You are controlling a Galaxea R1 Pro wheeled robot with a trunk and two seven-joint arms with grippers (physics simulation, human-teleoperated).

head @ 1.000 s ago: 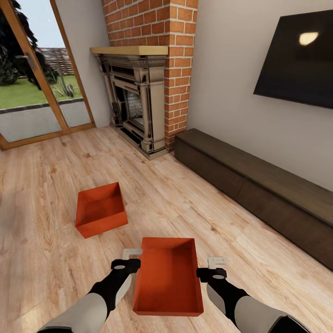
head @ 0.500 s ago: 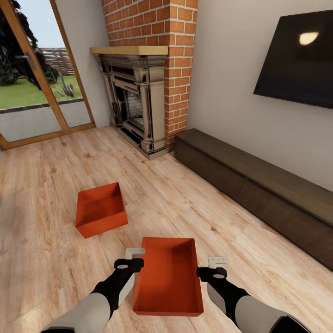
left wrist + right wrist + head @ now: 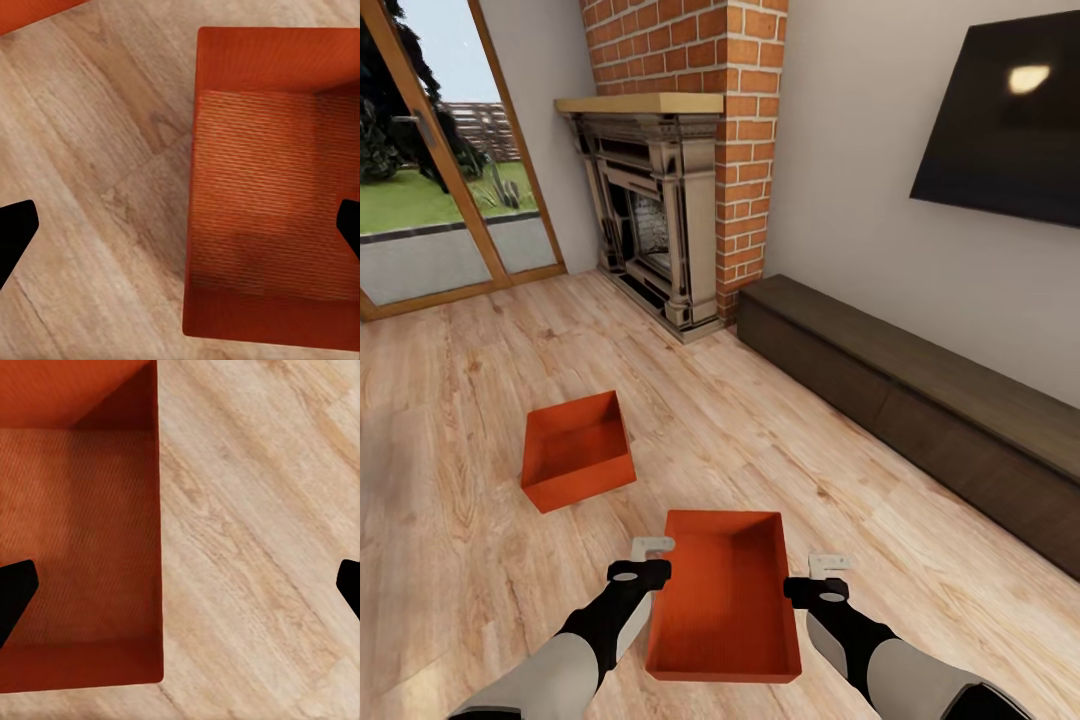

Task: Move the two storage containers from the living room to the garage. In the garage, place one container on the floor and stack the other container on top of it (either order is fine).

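Tools flank the near orange-red open-top bin (image 3: 725, 595) on the light wood-plank floor (image 3: 470, 520): left tool (image 3: 652, 548) spread wide across its left wall, right tool (image 3: 828, 563) likewise across its right. Close evenly on both walls, I judge. Its long axis runs away from the robot; the second orange-red bin (image 3: 577, 450) sits farther left.

Left gripper (image 3: 651, 547) edged closer to near container (image 3: 725, 600) — right unmoved.

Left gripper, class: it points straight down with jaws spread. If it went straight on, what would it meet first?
Probably the left wall of the near storage container, since the left gripper straddles that wall; otherwise the wood-plank floor beside it.
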